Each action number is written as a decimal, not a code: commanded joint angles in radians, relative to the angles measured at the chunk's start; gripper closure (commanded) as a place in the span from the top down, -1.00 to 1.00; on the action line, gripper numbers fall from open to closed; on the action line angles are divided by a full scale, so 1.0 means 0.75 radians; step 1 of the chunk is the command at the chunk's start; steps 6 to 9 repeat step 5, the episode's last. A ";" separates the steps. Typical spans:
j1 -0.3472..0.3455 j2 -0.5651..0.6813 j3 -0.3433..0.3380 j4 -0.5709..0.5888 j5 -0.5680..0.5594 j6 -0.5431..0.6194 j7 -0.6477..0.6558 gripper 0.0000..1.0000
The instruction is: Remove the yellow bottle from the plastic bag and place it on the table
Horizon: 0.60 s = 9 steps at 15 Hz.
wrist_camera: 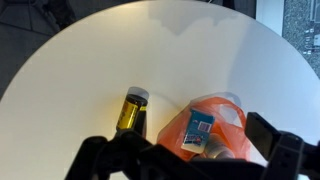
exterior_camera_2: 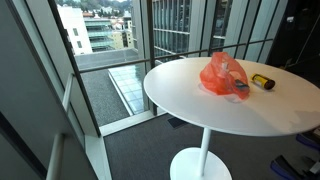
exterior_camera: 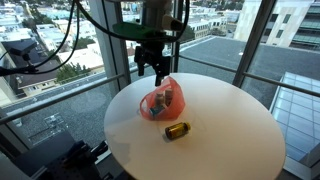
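Note:
The yellow bottle [exterior_camera: 178,131] lies on its side on the round white table [exterior_camera: 230,120], outside the orange plastic bag [exterior_camera: 163,102] and just beside it. Both exterior views show it; in one it sits beyond the bag [exterior_camera_2: 222,75] as a small yellow-and-dark shape [exterior_camera_2: 263,81]. In the wrist view the bottle [wrist_camera: 130,112] lies left of the bag [wrist_camera: 225,112], which holds a blue-and-white box [wrist_camera: 198,128] and a greyish item. My gripper [exterior_camera: 157,65] hangs above the bag, open and empty; its fingers [wrist_camera: 185,160] spread wide at the bottom of the wrist view.
The table [exterior_camera_2: 190,95] stands on a single pedestal next to floor-to-ceiling windows. Its rim curves close behind the bag. Bare tabletop [wrist_camera: 100,60] stretches beyond the bottle and the bag.

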 commanded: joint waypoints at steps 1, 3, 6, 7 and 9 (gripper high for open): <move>0.003 -0.039 0.003 0.027 -0.028 -0.061 0.007 1.00; 0.003 -0.027 -0.004 0.007 -0.001 -0.024 0.000 1.00; 0.003 -0.025 -0.003 0.003 -0.001 -0.024 0.000 1.00; 0.003 -0.025 -0.003 0.003 -0.001 -0.024 0.000 1.00; 0.003 -0.025 -0.003 0.003 -0.001 -0.024 0.000 1.00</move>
